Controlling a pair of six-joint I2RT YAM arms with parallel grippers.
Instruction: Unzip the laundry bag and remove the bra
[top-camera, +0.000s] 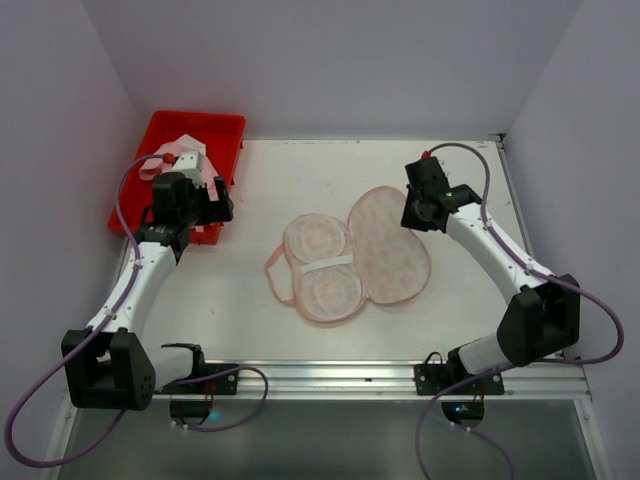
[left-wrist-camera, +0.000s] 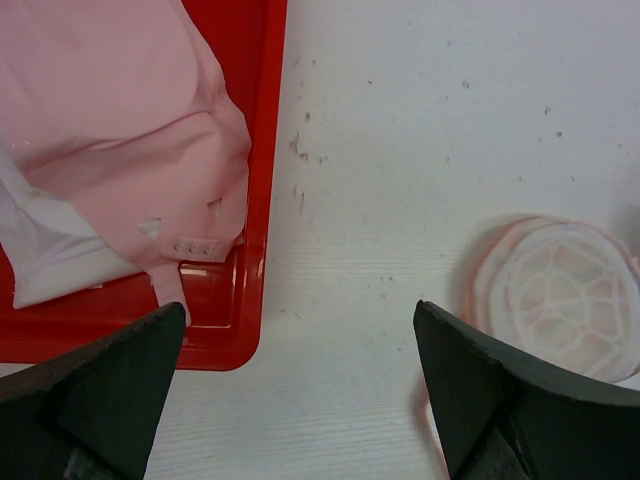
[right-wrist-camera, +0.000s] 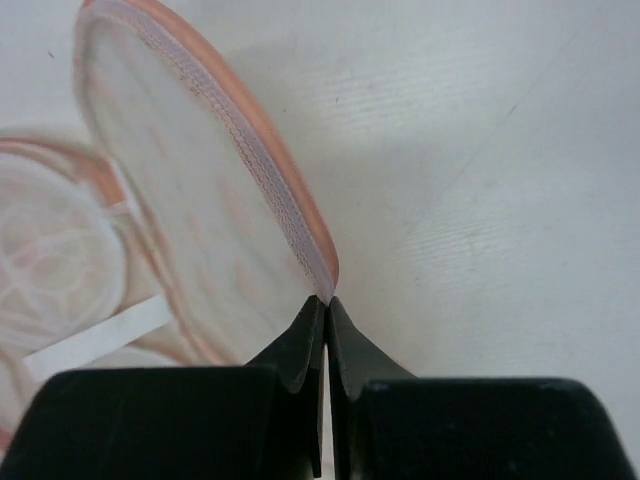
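The laundry bag lies spread open in the middle of the table, its printed flap to the right and a half with white mesh cups to the left. My right gripper is shut on the flap's far pink edge, which is pinched between its tips. The bra, a pale pink garment, lies in the red tray. At the tray's near right corner, my left gripper hangs wide open over bare table with nothing in it. The bag's mesh half shows at its right.
The red tray sits at the far left corner, with a white piece of cloth under the pink garment. Grey walls close in the table on the left, far and right sides. Both arm bases stand at the near edge.
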